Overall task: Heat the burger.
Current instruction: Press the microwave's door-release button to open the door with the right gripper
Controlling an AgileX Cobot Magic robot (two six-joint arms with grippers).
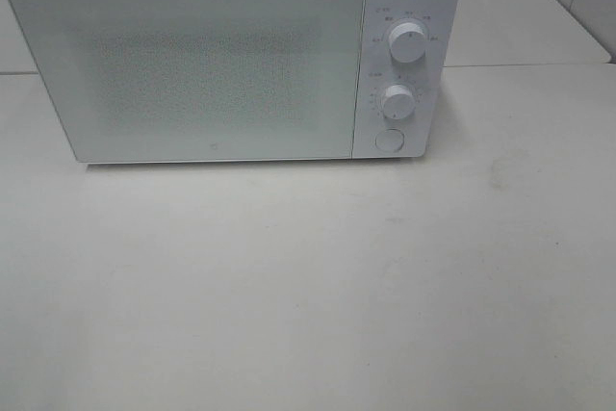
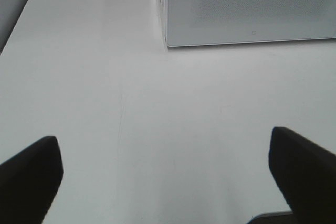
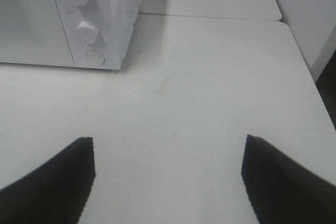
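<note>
Start step: microwave shut, burger unseen; left gripper, right gripper wide, empty; next, probably press its door button.

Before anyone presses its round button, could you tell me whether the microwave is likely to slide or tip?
Tipping seems unlikely: the microwave is wide, low and sits flat on the table. It might slide, as the table looks smooth, though its bulk suggests weight.
</note>
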